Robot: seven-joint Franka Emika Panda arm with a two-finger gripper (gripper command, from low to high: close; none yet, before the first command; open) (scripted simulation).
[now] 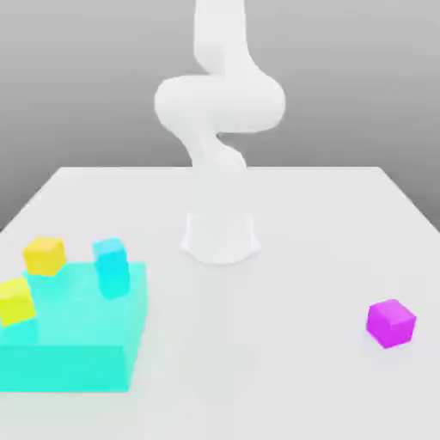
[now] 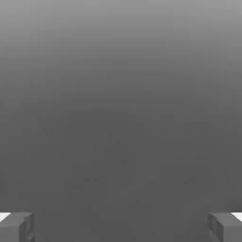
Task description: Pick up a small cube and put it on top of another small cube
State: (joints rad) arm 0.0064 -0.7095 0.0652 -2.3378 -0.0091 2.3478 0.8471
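The small magenta cube [image 1: 391, 322] rests on the white table [image 1: 284, 361], near the front at the exterior view's right, with nothing touching it. In the hand view my gripper [image 2: 121, 227] is open: its two grey fingertips [image 2: 16, 228] stand far apart with only a plain grey background between them. The white arm [image 1: 219, 107] rises from its base [image 1: 220, 236] at the table's middle and bends upward, well away from the cube.
A large flat cyan block [image 1: 73, 339] lies at the front on the exterior view's left. On it sit two yellow cubes [image 1: 45, 255] [image 1: 15, 301] and a small cyan block [image 1: 112, 266]. Open table surface separates it from the magenta cube.
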